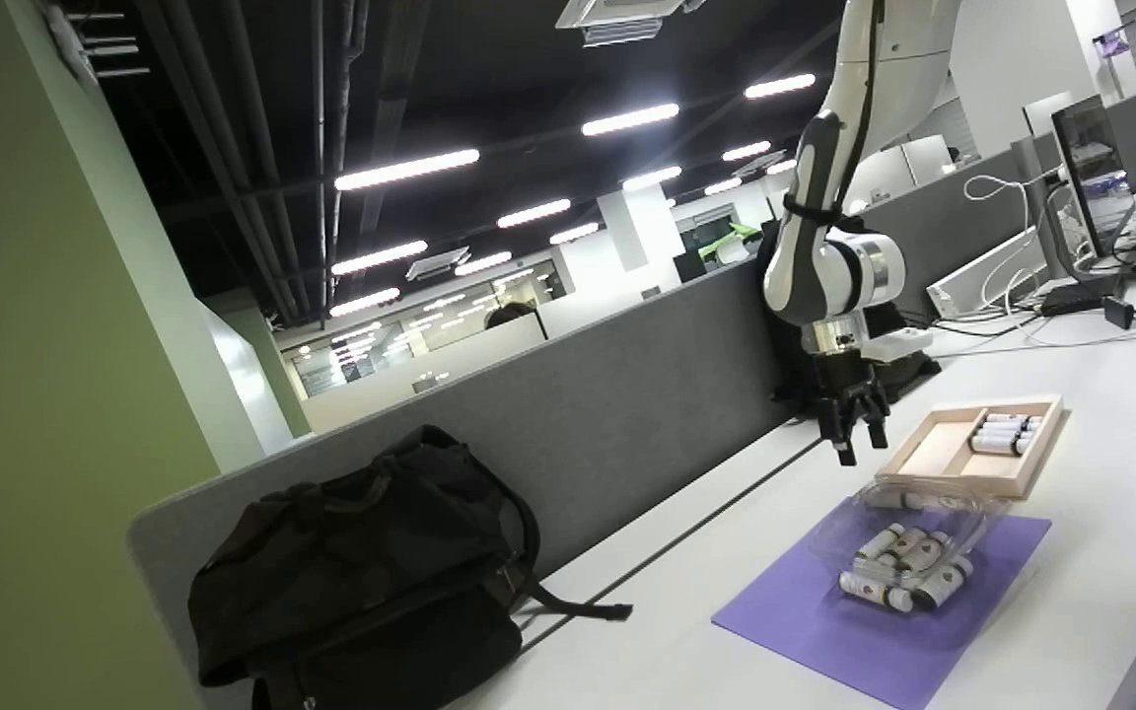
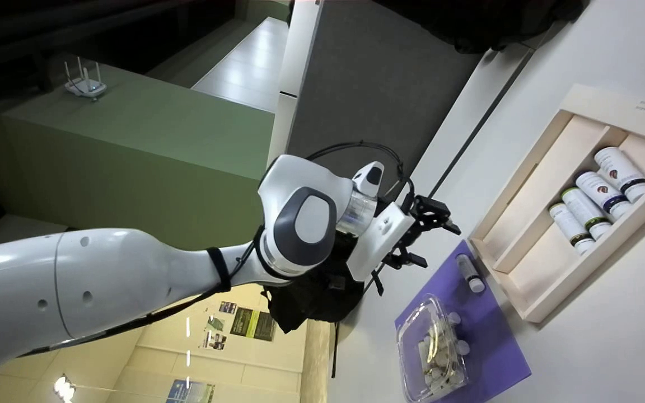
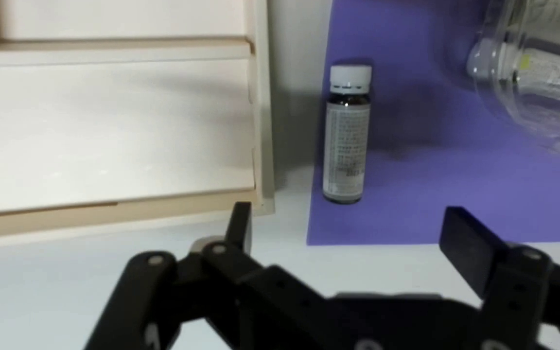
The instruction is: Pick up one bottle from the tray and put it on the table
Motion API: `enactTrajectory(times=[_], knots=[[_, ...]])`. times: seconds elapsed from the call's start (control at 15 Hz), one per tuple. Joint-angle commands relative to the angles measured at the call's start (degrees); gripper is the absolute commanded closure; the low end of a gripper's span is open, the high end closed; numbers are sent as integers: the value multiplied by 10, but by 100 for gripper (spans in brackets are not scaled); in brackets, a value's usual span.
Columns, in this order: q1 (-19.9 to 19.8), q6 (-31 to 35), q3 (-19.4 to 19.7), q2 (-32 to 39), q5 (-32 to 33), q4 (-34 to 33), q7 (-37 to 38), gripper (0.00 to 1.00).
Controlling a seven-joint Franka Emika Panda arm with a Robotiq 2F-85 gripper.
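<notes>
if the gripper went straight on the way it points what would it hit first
Probably the loose bottle on the purple mat; in the wrist view its base shows just above the gap of the open gripper. Depth is unclear, so the table or mat might come first.

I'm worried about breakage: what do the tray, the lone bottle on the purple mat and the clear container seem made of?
Tray: likely bare wood, mostly matte, pale tan boards.
Lone bottle: perhaps dark glass, glossy at the neck; plastic remains possible.
Clear container: probably shiny plastic, transparent with bright highlights.
</notes>
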State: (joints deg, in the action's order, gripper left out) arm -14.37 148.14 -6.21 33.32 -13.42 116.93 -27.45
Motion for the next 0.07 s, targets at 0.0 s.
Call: enactTrajectory(times=[0.0], knots=[[-6,-7,-4,-7,4,-1,3,0]])
